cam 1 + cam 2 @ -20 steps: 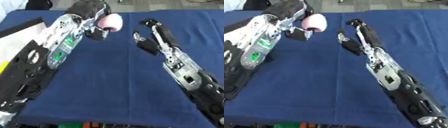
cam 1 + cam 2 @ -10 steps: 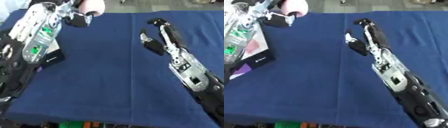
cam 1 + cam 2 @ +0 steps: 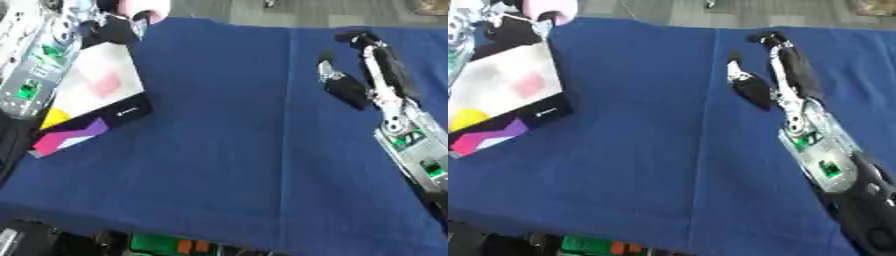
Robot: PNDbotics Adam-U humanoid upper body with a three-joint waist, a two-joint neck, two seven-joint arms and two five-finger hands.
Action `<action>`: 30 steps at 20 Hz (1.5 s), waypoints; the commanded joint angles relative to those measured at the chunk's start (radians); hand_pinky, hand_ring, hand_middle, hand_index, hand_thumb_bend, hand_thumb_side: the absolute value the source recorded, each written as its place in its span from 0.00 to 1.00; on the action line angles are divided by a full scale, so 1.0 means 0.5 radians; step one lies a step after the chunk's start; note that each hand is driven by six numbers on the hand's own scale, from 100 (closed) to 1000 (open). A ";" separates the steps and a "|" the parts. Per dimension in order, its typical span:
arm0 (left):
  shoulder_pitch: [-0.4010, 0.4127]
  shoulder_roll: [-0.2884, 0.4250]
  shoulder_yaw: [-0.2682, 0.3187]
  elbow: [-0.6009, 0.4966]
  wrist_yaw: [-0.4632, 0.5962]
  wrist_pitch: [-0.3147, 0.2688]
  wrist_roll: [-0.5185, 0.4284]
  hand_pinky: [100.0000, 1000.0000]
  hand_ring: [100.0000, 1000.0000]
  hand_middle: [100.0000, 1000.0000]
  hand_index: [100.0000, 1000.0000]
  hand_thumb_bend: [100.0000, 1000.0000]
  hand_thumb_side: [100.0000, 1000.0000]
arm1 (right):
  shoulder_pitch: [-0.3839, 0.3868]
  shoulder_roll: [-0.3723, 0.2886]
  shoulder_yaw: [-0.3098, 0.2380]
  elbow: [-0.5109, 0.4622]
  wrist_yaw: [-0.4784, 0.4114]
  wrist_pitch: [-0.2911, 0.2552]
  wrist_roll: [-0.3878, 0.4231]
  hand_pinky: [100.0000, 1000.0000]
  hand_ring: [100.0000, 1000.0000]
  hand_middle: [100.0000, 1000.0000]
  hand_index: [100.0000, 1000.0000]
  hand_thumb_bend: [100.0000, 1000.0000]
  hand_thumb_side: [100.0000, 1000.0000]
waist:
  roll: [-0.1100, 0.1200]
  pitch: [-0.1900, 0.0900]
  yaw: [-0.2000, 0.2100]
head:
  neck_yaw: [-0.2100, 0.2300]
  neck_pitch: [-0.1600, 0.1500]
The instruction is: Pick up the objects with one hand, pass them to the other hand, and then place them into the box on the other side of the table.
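A: What lies nearest?

B: A blue cloth (image 3: 219,165) covers the table; along its near edge sits some green and orange clutter (image 3: 166,245), too blurred to name.

A: And the right arm?

B: It comes in from the lower right, silver and black with green patches; the right hand (image 3: 354,75) rests over the cloth with fingers bent and relaxed, thumb standing apart toward the left; nothing is between them.

A: What is left of those fingers?

B: Well apart, across bare cloth, is the box (image 3: 505,95); it is white on top with a pink patch, dark along its near rim, and a print of yellow, pink and purple shows at its near left corner.

A: Where is the object?

B: A pale pink ball (image 3: 144,7), at the far left, beyond the box's far edge; it is cut by the top of the frame.

A: Is it held?

B: The left hand (image 3: 118,30) has dark fingers curled round its underside; the ball sits just above them; the left forearm runs down the left edge, beside the box.
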 commanded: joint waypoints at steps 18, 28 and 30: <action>0.197 0.097 0.263 0.544 0.141 0.166 0.464 0.55 0.44 0.34 0.41 0.00 0.06 | 0.080 -0.212 -0.379 -0.223 -0.234 0.086 -0.337 0.79 0.83 0.81 0.78 0.00 0.56 | -0.090 -0.052 -0.022 | 0.113 0.012; 0.170 0.073 0.260 0.771 0.199 0.133 0.566 0.56 0.46 0.37 0.46 0.04 0.04 | 0.081 -0.220 -0.428 -0.260 -0.275 0.082 -0.399 0.79 0.82 0.81 0.78 0.00 0.55 | -0.114 -0.033 -0.033 | 0.082 0.012; 0.171 0.070 0.262 0.797 0.204 0.129 0.581 0.58 0.48 0.41 0.51 0.17 0.07 | 0.082 -0.223 -0.436 -0.264 -0.282 0.082 -0.408 0.79 0.82 0.81 0.78 0.00 0.56 | -0.116 -0.026 -0.036 | 0.058 0.012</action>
